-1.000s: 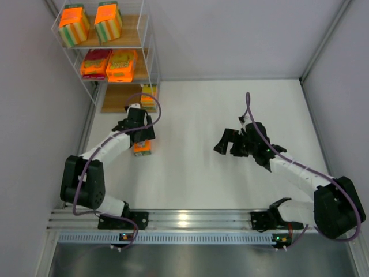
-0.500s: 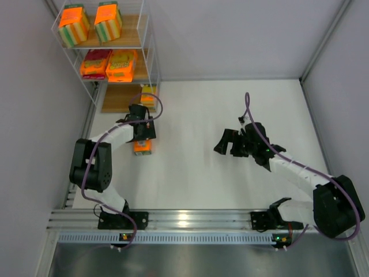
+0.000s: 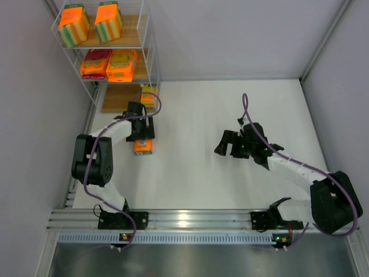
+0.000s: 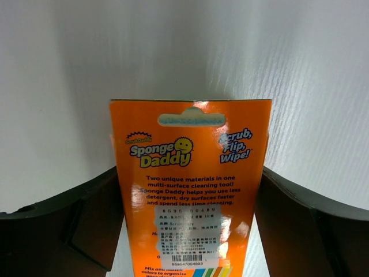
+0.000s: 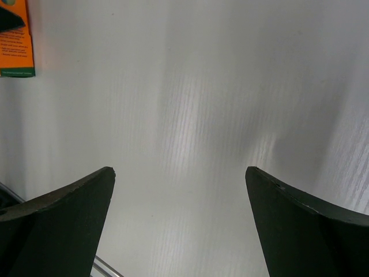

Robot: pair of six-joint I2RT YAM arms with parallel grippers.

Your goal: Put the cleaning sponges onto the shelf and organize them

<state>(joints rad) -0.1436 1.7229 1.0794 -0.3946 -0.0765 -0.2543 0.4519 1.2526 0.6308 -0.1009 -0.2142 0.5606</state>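
Orange on white: shows one loose sponge pack (image 3: 142, 148) flat on the bench (image 3: 190, 184), printed face up, just near of the shelf (image 3: 151, 46) that stands far left. Counts five more on the boards: two blocky packs (image 3: 74, 24) on top, two flat packs (image 3: 95, 63) in the middle, one lone pack (image 3: 149, 95) at the right end of the lowest board.

Sets the left claw (image 4: 190, 171) directly over the loose pack, jaws apart and straddling its short width, hard up against both long edges. Cannot tell whether they press or leave a sliver of gap. Runs the long axis roughly near to far, in line with the claw's reach, so closing squeezes across the narrow way.

Keeps the right claw (image 3: 226, 144) well apart to the right, jaws spread wide on nothing but bare bench.

Makes the left arm plainly the nearer. Probably calls for a pinch, a lift and a short carry far-left to the lowest board.
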